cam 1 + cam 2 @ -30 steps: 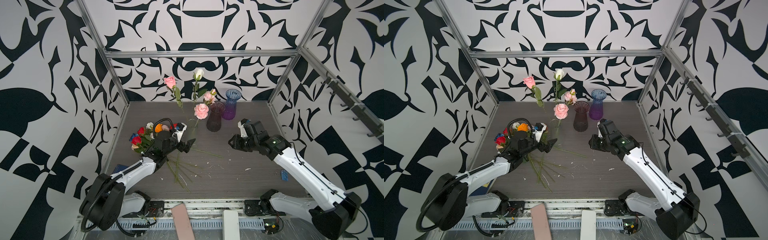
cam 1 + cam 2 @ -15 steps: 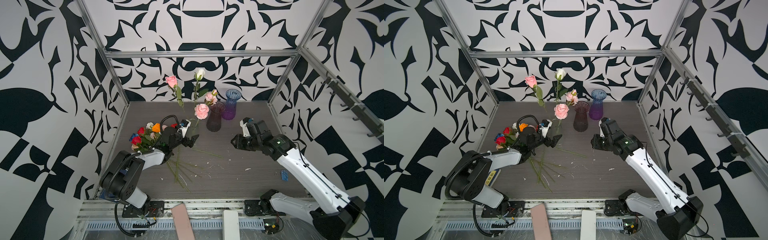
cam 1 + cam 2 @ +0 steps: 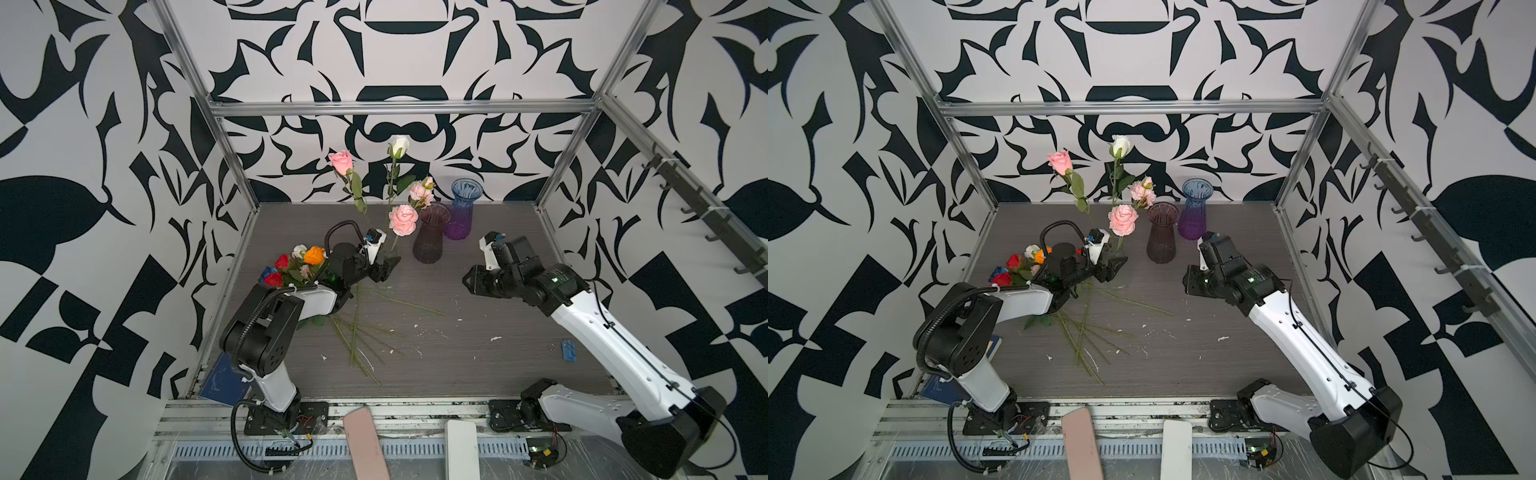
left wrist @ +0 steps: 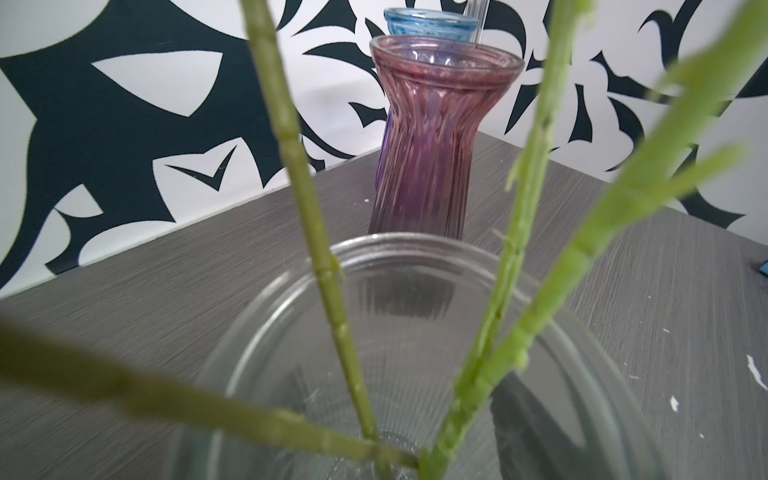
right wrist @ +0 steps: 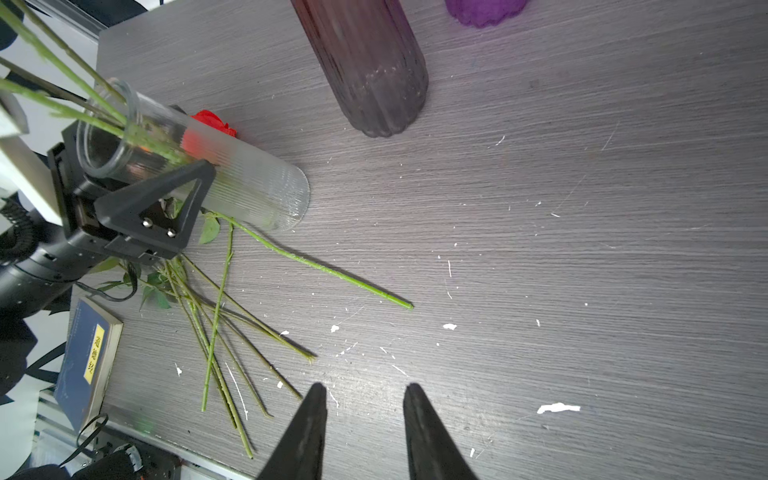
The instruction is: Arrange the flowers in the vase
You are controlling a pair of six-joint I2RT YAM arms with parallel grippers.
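While the left gripper [image 3: 384,270] sits at the clear vase [image 3: 392,251] in both top views, I read its jaws as set wide, one on each side of the glass; I cannot tell whether they press on it. Four of the flowers [image 3: 403,219] stand in that vase, three pink and one white, blooms raised above the grey table [image 3: 498,365]; the others lie as a loose bunch [image 3: 297,266] on the table behind the left wrist, with red, orange, blue and white heads together and bare green stems [image 3: 355,336] fanned toward the front edge. A maroon vase [image 3: 430,239] stands just beside the clear vase; a blue-purple vase [image 3: 460,212] stands near it toward the back wall. The right gripper [image 3: 467,284] hovers over open table, apart from the vases and flowers.

From the left wrist view I look down on the clear vase rim [image 4: 415,245]; four stems [image 4: 309,199] converge at its bottom; the maroon vase [image 4: 432,137] stands upright behind it; a dark finger shows through the glass at the lower right.

From the right wrist view, the right gripper [image 5: 361,388] shows a narrow gap with nothing in it, above bare table; one left finger [image 5: 166,195] lies against the ribbed wall of the clear vase [image 5: 249,178], and the opposite one is hidden; a red bloom [image 5: 214,122] shows behind the glass; a blue book [image 5: 89,357] lies at the table edge.
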